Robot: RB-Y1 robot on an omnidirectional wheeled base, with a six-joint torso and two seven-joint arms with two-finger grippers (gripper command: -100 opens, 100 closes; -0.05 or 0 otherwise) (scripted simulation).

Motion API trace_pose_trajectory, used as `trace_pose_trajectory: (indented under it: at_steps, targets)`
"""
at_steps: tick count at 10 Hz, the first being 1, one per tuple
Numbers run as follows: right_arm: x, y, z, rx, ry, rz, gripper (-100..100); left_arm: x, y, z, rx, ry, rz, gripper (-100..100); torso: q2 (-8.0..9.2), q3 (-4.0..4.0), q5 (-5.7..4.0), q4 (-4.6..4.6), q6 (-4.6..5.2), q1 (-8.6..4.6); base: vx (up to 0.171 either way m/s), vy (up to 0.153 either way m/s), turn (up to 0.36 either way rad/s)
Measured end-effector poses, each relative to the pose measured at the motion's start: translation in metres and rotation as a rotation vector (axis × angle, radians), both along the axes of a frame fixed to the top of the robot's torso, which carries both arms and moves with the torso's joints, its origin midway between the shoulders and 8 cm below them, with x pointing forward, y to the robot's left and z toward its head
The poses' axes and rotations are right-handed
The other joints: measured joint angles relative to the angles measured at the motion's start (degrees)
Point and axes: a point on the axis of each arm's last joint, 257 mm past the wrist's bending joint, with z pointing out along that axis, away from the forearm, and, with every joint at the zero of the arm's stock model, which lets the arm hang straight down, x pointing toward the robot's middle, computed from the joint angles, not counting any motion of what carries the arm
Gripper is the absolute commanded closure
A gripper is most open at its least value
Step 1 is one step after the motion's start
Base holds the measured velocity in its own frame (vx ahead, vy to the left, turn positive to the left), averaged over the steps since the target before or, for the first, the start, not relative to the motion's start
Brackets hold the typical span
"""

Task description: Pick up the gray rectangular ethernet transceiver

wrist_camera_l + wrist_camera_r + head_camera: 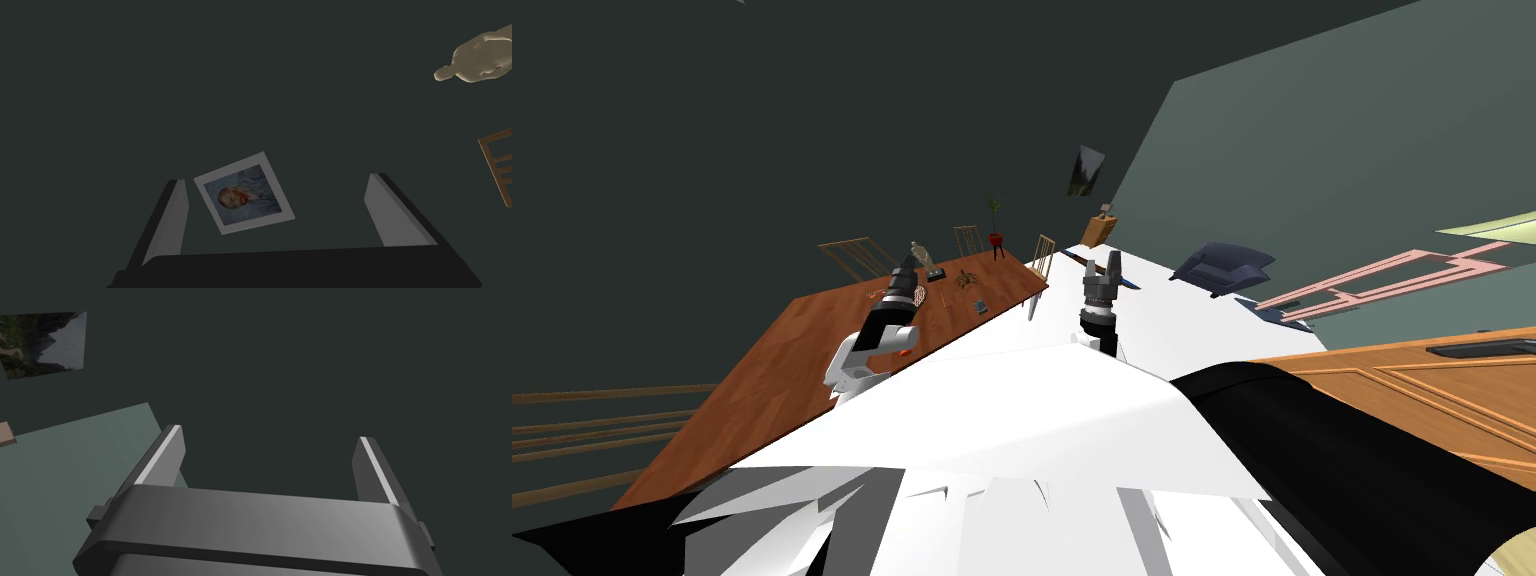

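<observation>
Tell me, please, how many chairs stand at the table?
3, along the far edge of the table: the left chair, the middle chair beside the potted plant, the corner chair at its right end. Wooden rails nearer me may be a fourth.

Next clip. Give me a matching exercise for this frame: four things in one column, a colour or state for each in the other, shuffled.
Things:
1. left hand
2. plant pot
3. sofa
4. table

Colour or state:
a. dark blue
b. brown wood
c. open
d. red

Pairs: 1-c, 2-d, 3-a, 4-b.
</observation>
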Motion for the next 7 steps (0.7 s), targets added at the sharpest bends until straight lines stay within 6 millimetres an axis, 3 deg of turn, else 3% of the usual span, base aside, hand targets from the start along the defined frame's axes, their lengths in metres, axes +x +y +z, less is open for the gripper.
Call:
trace_pose_trajectory:
  at_steps: [7]
  targets:
    - [0.000, 0.000, 0.000, 0.000, 0.000, 0.000, 0, 0.023, 0.033, -0.037, 0.026, 0.164, 0.075, -100, -0.02, -0.01, 0.01, 0.00, -0.01, 0.06, -0.001, -0.024, -0.026]
